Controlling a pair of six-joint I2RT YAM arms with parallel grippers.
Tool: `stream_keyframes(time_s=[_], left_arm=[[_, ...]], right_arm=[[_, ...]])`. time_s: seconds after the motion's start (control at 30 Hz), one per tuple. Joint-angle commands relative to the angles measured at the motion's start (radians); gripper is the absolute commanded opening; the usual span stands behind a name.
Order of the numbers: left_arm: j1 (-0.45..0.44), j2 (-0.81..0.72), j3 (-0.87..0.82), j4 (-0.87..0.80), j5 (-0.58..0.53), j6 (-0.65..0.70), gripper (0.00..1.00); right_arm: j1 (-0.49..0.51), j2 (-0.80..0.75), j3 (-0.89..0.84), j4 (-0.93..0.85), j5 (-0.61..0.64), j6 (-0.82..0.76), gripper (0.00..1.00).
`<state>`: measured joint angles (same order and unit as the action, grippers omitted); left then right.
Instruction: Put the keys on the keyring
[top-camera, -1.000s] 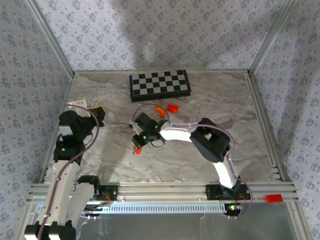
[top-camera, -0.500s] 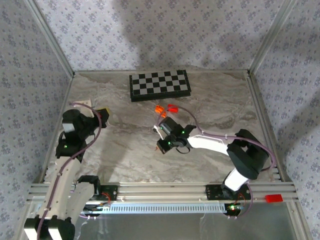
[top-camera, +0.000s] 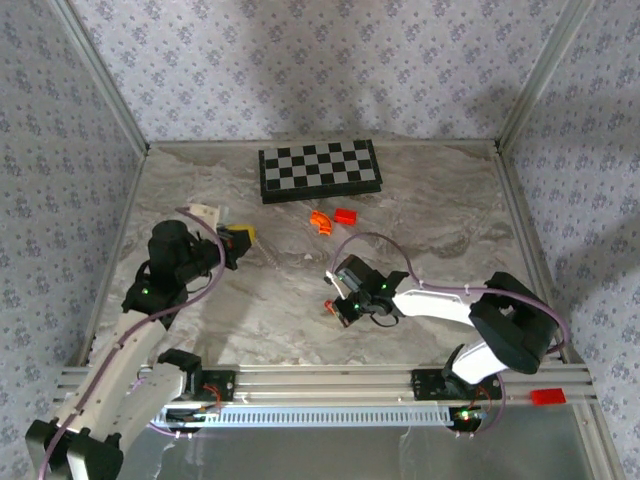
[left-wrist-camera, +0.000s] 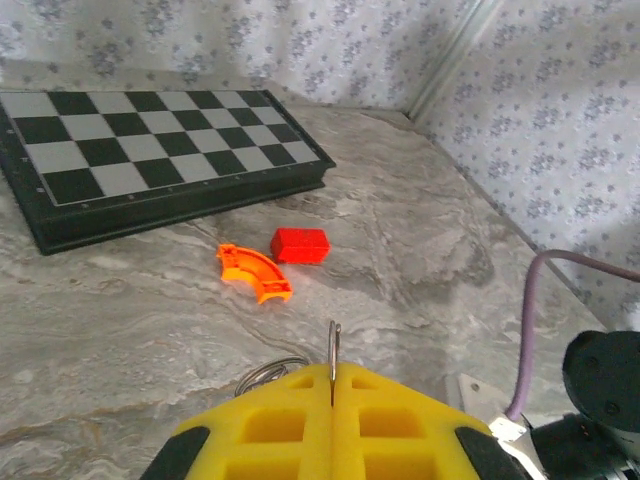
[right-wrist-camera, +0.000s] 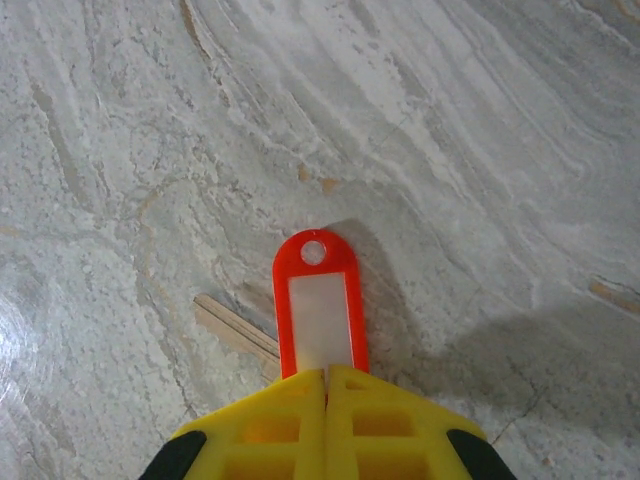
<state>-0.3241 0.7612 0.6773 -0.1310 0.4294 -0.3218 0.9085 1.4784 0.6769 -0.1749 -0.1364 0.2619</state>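
Nearer than the checkerboard (top-camera: 319, 170), the right gripper (right-wrist-camera: 325, 385) clamps the probably light, stiff key tag (right-wrist-camera: 317, 300) by its end; the left gripper (left-wrist-camera: 332, 378) pinches the thin, likely slippery keyring (left-wrist-camera: 333, 342).

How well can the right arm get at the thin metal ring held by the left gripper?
Probably yes. The thin metal ring sticks out of the shut left gripper, with bare marble table between it and the right gripper, shut on a red plastic key tag.
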Motion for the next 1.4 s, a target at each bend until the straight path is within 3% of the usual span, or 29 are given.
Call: stream_keyframes(time_s=[0.0, 0.23, 0.53, 0.87, 1.37], left_arm=[[-0.028, -0.003, 0.007, 0.016, 0.030, 0.031, 0.00], [-0.069, -0.016, -0.005, 0.004, 0.022, 0.040, 0.00], [-0.096, -0.040, -0.010, -0.032, 0.014, 0.050, 0.00], [-0.179, -0.112, -0.052, -0.091, -0.031, 0.051, 0.00], [-0.188, -0.108, -0.069, -0.075, -0.026, 0.044, 0.00]], right_arm=[[-0.001, -0.039, -0.016, -0.007, 0.021, 0.030, 0.09], [-0.008, -0.093, -0.020, -0.071, 0.023, 0.080, 0.31], [-0.015, -0.156, 0.104, -0.364, 0.080, 0.084, 0.44], [-0.029, -0.021, 0.211, -0.442, 0.038, 0.063, 0.41], [0.007, 0.123, 0.264, -0.431, -0.003, 0.008, 0.35]])
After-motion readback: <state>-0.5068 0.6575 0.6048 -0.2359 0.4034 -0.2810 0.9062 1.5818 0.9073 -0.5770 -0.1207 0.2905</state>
